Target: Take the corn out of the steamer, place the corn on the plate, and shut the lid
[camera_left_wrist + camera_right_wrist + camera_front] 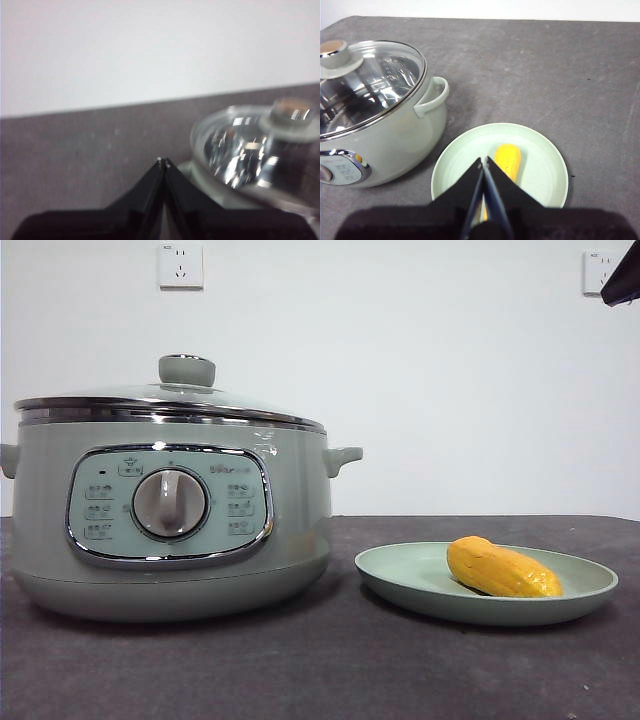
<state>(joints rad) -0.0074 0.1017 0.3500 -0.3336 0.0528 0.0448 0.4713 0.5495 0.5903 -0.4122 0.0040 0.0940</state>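
The sage-green steamer (170, 510) stands on the left of the table with the glass lid (170, 400) seated on its rim. The yellow corn (503, 568) lies on the pale green plate (400, 575) to the steamer's right. My right gripper (483, 161) is shut and empty, high above the plate (540, 170) and the corn (508, 158). In the front view it shows only as a black tip (622, 278) at the top right corner. My left gripper (163, 161) is shut and empty beside the lid (250, 150), whose knob (292, 112) is blurred.
Dark grey table surface (320, 670) runs around the steamer and the plate. A white wall with two sockets (181, 265) stands behind. The steamer's side handle (434, 95) points toward the plate.
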